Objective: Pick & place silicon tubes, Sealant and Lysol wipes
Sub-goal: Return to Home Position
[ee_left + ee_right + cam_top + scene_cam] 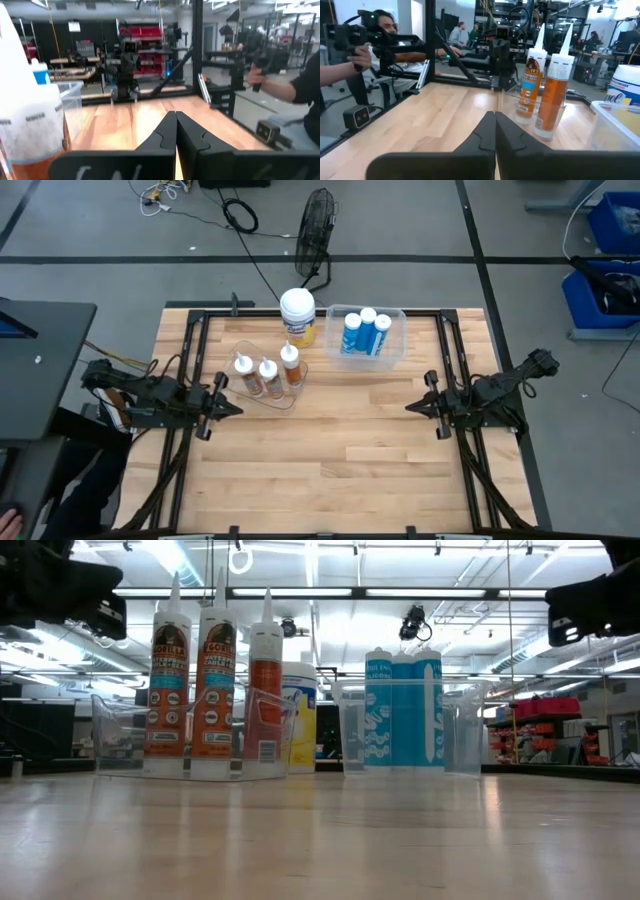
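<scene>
Homing looks near done: we see left pincer [236,408] and right pincer [409,409] closed tight, empty, at opposite bench [330,455] sides. Wipes [298,315] stand just beside the blue-tube bin [402,330]; we'd settle arms clear of it.

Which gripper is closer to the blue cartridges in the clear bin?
Right. The right gripper is a short way toward the table's front from the blue cartridges, slightly to their right. The left gripper is farther off, beyond the orange cartridges.
</scene>
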